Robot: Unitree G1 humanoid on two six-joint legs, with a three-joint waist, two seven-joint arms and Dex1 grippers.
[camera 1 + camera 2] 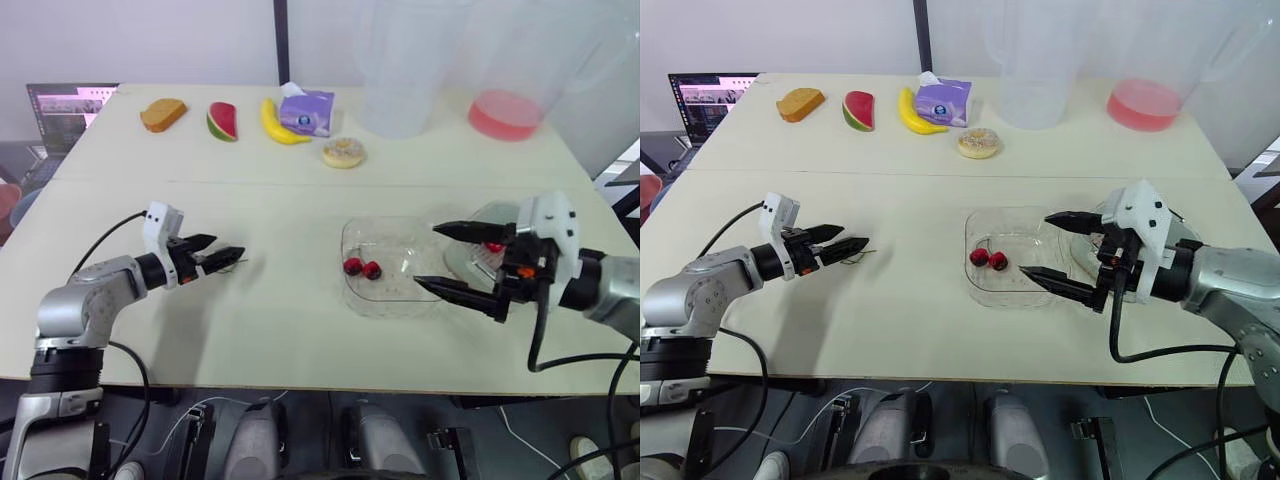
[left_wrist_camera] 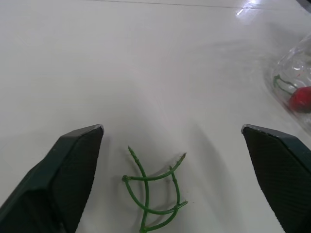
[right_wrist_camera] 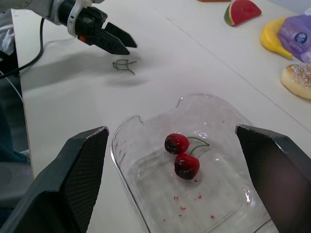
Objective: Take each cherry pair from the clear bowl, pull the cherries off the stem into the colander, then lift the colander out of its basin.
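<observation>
While left tool (image 1: 229,246) hovers splayed, right tool (image 1: 425,255) gapes at bowl (image 1: 380,224).

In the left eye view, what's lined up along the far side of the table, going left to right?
Bread slice → watermelon slice → banana → doughnut → empty clear jug → clear jug with pink liquid.
</observation>
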